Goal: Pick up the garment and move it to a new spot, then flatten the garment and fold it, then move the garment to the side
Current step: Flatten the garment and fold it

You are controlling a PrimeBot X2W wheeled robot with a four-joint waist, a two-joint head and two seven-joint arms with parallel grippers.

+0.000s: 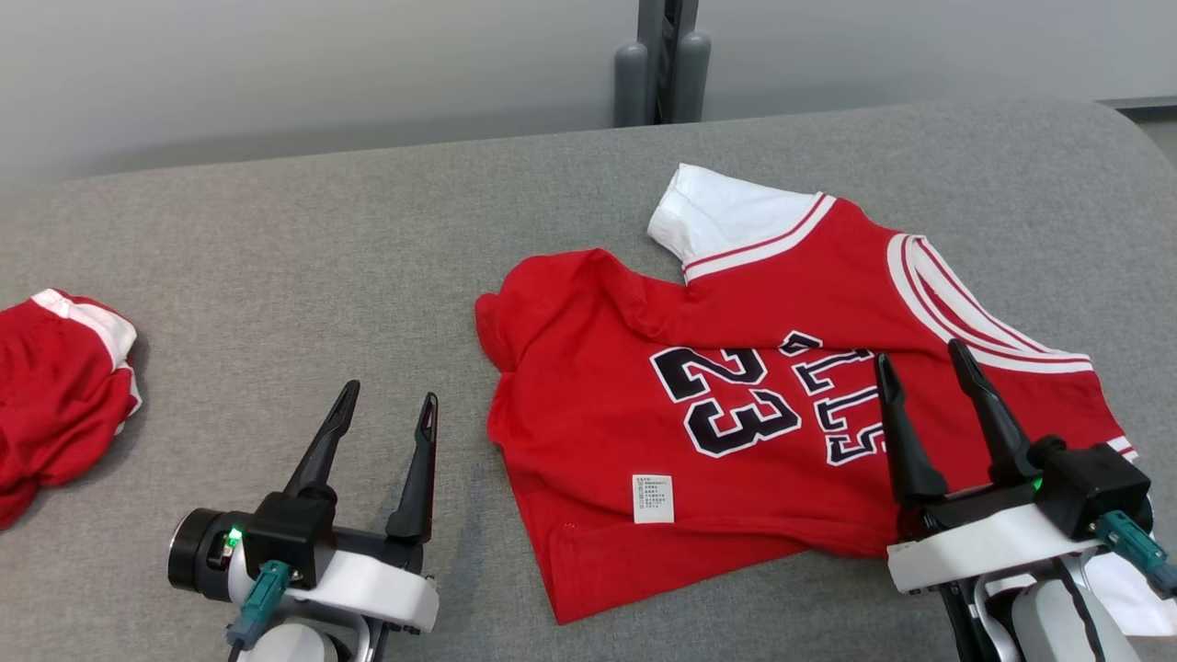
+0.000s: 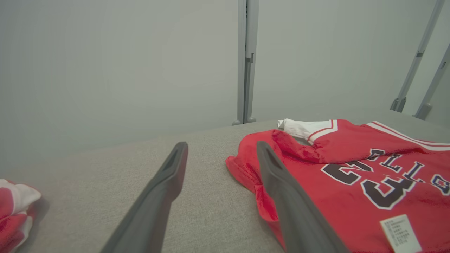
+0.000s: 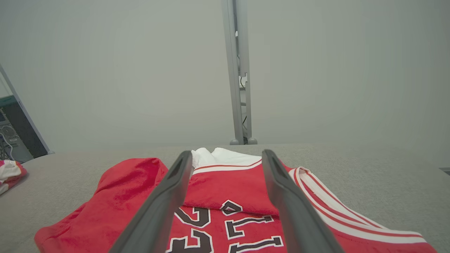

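A red jersey garment with white trim and a black "23" lies rumpled on the grey table, centre-right; its white sleeve is folded at the far side. A white label shows near its front hem. The garment also lies in the left wrist view and the right wrist view. My left gripper stands open over bare table, left of the garment, holding nothing. My right gripper is open above the garment's right part, nothing between its fingers.
A second red and white cloth lies bunched at the table's left edge. The grey table stretches bare between the two cloths. A grey post stands behind the far edge, before a pale wall.
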